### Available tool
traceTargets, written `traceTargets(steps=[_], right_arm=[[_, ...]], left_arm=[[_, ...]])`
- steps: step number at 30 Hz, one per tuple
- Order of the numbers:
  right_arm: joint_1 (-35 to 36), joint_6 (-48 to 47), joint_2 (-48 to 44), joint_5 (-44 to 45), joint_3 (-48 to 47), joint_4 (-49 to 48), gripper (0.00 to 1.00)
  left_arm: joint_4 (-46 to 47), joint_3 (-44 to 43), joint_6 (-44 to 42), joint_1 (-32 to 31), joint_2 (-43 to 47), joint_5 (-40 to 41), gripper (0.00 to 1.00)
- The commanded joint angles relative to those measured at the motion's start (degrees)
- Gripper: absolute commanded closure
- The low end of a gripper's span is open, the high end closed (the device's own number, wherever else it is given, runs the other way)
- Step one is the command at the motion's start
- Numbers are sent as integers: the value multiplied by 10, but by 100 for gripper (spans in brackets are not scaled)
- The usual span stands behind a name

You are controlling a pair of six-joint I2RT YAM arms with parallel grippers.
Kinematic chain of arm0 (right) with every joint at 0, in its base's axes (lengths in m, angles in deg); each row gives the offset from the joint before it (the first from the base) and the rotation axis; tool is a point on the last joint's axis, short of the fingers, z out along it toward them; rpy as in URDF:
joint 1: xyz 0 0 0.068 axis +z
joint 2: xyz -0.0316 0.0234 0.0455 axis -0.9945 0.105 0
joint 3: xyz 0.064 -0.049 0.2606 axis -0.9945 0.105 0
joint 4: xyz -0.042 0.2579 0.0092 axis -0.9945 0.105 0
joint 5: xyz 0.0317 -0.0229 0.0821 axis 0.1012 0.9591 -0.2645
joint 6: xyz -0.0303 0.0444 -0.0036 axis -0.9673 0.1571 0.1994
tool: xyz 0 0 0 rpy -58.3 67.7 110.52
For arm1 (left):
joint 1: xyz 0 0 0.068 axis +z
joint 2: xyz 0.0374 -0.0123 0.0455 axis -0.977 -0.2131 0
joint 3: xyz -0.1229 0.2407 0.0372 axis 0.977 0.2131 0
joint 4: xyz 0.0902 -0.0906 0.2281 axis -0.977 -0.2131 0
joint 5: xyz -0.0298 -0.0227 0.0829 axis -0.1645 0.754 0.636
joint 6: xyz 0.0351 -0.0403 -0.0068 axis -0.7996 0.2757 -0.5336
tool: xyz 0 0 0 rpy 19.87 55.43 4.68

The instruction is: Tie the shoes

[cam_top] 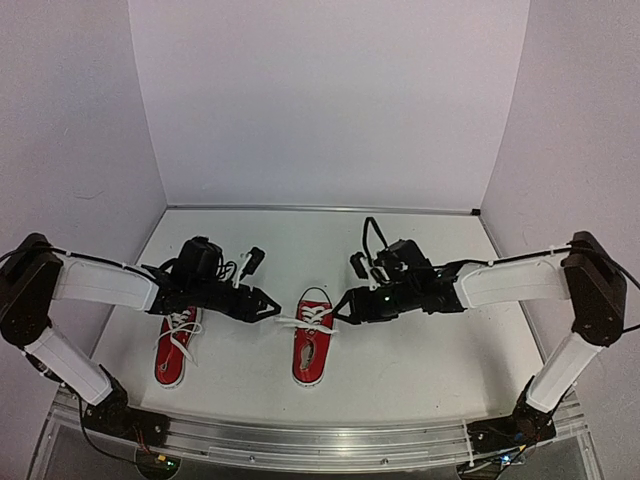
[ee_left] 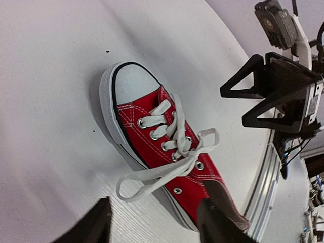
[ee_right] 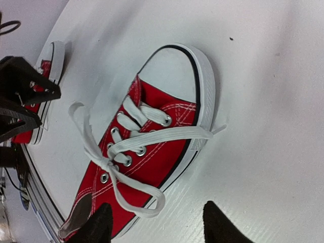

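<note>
Two red sneakers with white laces lie on the white table, toes pointing away. The middle shoe (cam_top: 312, 340) sits between both grippers. Its laces are knotted with a loop on each side. My left gripper (cam_top: 272, 312) is open just left of it; in the left wrist view (ee_left: 154, 225) a lace loop (ee_left: 144, 182) lies on the table between and ahead of its dark fingers (ee_left: 96, 223). My right gripper (cam_top: 340, 308) is open just right of it; in the right wrist view (ee_right: 157, 225) the other loop (ee_right: 139, 195) lies beside the left finger (ee_right: 96, 225).
The second shoe (cam_top: 177, 345) lies under the left arm, its laces loose; it also shows at the left edge of the right wrist view (ee_right: 43, 91). A metal rail (cam_top: 320, 440) runs along the near table edge. White walls enclose the table on three sides.
</note>
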Motion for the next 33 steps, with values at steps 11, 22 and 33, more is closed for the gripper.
traceTargets(steps=[11,22,33], right_arm=[[-2,25,-273,75,48,4,2],[-2,118,-341,124,257,-77,2],[-2,140,-267,102,293,-154,2]], left_arm=[[-276,-139,11,56,213,126,0],[-270,-13,99,101,173,163,0],[-277,26,115,101,210,218,0]])
